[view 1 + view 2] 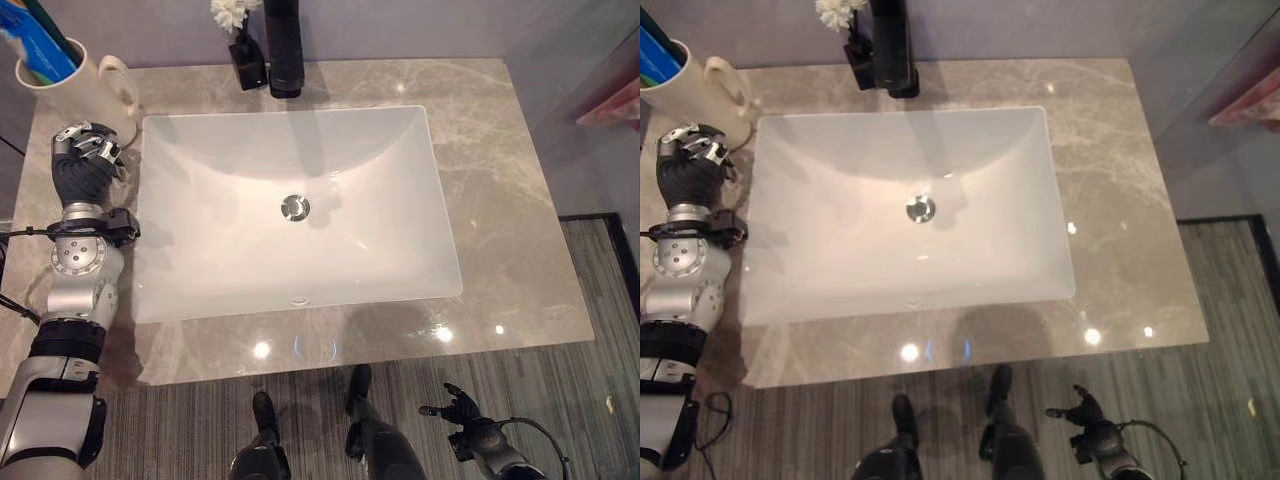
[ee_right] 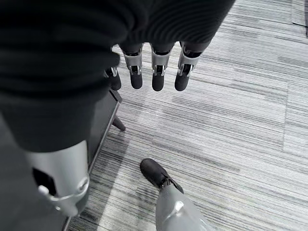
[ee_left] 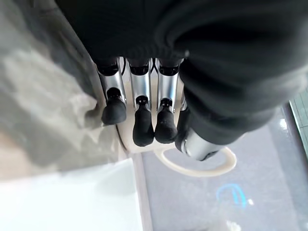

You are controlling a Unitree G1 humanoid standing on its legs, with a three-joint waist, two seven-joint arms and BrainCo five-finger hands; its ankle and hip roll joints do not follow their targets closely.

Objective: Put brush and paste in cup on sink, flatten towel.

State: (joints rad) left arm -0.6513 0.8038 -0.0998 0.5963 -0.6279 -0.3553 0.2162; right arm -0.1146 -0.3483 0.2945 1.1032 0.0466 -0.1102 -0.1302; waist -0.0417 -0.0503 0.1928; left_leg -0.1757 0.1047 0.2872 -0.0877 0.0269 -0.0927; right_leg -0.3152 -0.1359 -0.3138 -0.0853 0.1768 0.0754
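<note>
A cream cup (image 1: 82, 92) with a handle stands on the counter's far left corner. A blue paste tube (image 1: 35, 48) and a dark green brush (image 1: 52, 28) stick up out of it. My left hand (image 1: 85, 158) rests just in front of the cup, beside the sink's left rim, fingers relaxed and holding nothing. In the left wrist view the fingers (image 3: 142, 126) hang right in front of the cup's body. My right hand (image 1: 462, 408) hangs low over the floor in front of the counter, open and empty.
A white rectangular sink (image 1: 200, 290) with a metal drain (image 1: 295, 207) fills the middle of the grey marble counter (image 1: 500, 200). A black tap (image 1: 284, 50) and a small black vase with a white flower (image 1: 246, 62) stand behind it. Grey striped floor (image 1: 560, 400) lies in front.
</note>
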